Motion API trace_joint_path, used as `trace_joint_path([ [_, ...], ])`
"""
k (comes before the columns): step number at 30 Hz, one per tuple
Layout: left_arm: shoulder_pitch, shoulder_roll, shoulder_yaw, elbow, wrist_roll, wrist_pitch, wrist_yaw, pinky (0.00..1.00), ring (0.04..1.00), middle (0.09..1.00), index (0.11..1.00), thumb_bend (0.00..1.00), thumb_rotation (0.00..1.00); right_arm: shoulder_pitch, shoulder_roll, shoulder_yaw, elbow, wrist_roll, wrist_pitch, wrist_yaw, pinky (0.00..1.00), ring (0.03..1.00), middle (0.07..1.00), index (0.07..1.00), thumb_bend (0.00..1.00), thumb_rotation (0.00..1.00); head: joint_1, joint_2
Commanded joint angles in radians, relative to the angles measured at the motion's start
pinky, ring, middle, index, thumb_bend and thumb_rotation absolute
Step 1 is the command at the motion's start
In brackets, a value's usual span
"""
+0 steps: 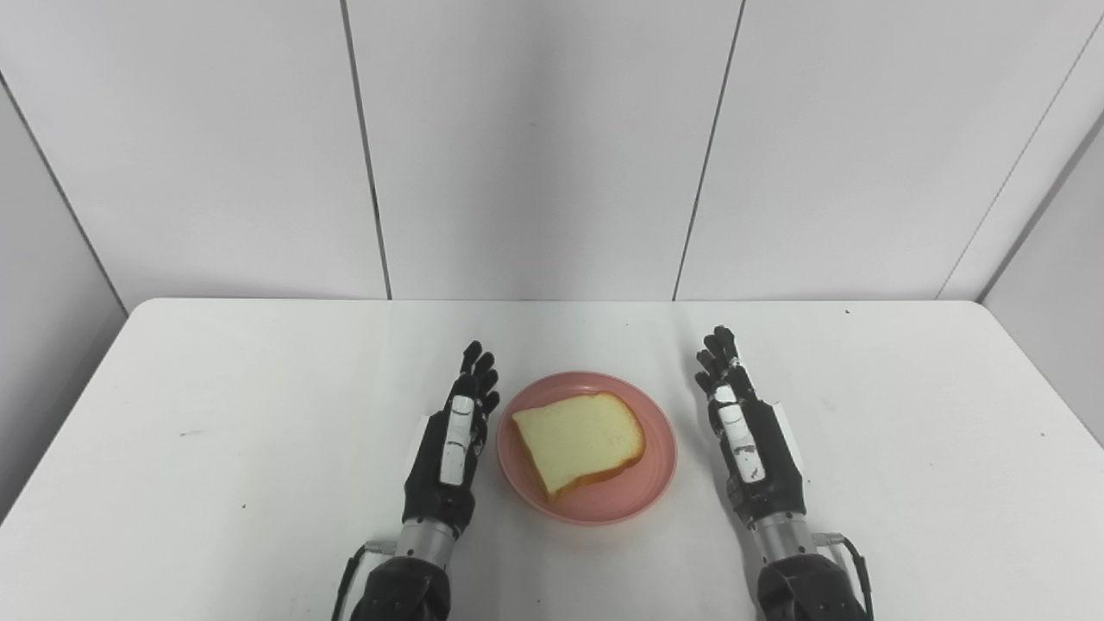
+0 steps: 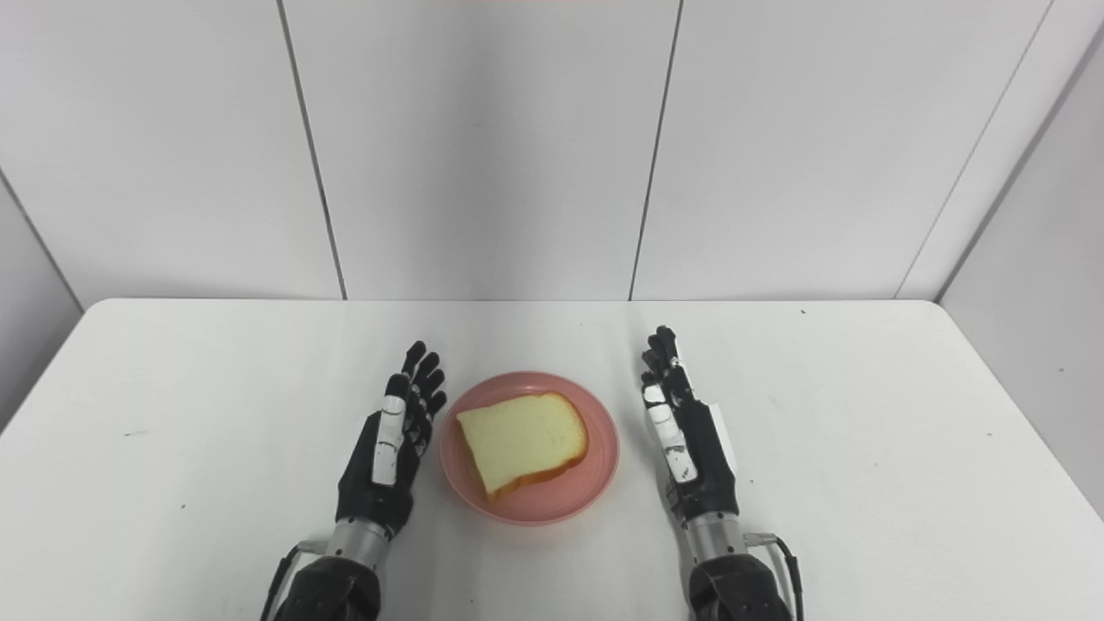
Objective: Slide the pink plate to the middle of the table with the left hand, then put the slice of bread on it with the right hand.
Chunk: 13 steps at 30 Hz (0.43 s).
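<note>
A pink plate [image 1: 654, 479] sits on the white table near its middle. A slice of bread [image 1: 580, 441] with a golden crust lies flat on the plate. My left hand [image 1: 454, 444] rests just left of the plate, open, fingers stretched forward, holding nothing. My right hand [image 1: 749, 435] rests to the right of the plate, a little apart from it, also open and empty with fingers stretched forward. The same scene shows in the right eye view, with the plate [image 2: 595, 483] between the left hand [image 2: 389, 448] and the right hand [image 2: 686, 444].
The white table [image 1: 259, 414] has rounded far corners and meets white wall panels at the back. A few small dark specks mark its surface. Nothing else stands on it.
</note>
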<state>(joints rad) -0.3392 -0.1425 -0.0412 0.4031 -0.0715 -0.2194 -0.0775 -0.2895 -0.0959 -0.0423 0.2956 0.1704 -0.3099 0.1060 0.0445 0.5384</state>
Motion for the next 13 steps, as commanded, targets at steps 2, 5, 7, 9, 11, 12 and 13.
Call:
trace_joint_path([
  [2, 0.060, 0.034, 0.013, 0.012, -0.007, -0.011, -0.006, 1.00, 1.000, 1.000, 1.000, 0.74, 0.98, 0.013, 0.024, 0.011, -0.014, 0.004, 0.025, 0.008, 1.00, 1.000, 1.000, 1.000, 0.74, 0.84, 0.011, 0.005],
  [5, 0.063, 0.033, 0.019, 0.008, -0.006, -0.015, 0.001, 1.00, 1.000, 1.000, 1.000, 0.75, 0.97, 0.022, 0.033, 0.014, -0.029, 0.003, 0.042, 0.009, 1.00, 1.000, 1.000, 1.000, 0.74, 0.82, 0.022, 0.006],
  [7, 0.066, 0.027, 0.022, 0.001, 0.000, -0.010, 0.015, 1.00, 1.000, 1.000, 1.000, 0.74, 0.97, 0.025, 0.032, 0.015, -0.033, 0.002, 0.049, 0.011, 1.00, 1.000, 1.000, 1.000, 0.76, 0.81, 0.027, 0.007],
  [9, 0.069, 0.021, 0.024, -0.007, 0.002, -0.003, 0.024, 1.00, 1.000, 1.000, 1.000, 0.74, 0.96, 0.027, 0.029, 0.014, -0.036, 0.004, 0.057, 0.015, 1.00, 1.000, 1.000, 1.000, 0.77, 0.80, 0.038, 0.009],
  [11, 0.072, 0.017, 0.020, -0.012, 0.011, -0.001, 0.034, 1.00, 1.000, 1.000, 1.000, 0.74, 0.97, 0.029, 0.024, 0.012, -0.033, 0.008, 0.056, 0.022, 1.00, 1.000, 1.000, 1.000, 0.76, 0.80, 0.050, 0.008],
  [12, 0.074, 0.013, 0.018, -0.014, 0.016, 0.003, 0.042, 1.00, 1.000, 1.000, 1.000, 0.73, 0.97, 0.031, 0.021, 0.011, -0.029, 0.007, 0.052, 0.025, 1.00, 1.000, 1.000, 1.000, 0.76, 0.80, 0.058, 0.007],
  [13, 0.075, 0.010, 0.017, -0.016, 0.018, 0.009, 0.048, 1.00, 1.000, 1.000, 1.000, 0.74, 0.97, 0.031, 0.018, 0.010, -0.025, 0.008, 0.049, 0.028, 1.00, 1.000, 1.000, 1.000, 0.76, 0.80, 0.060, 0.007],
])
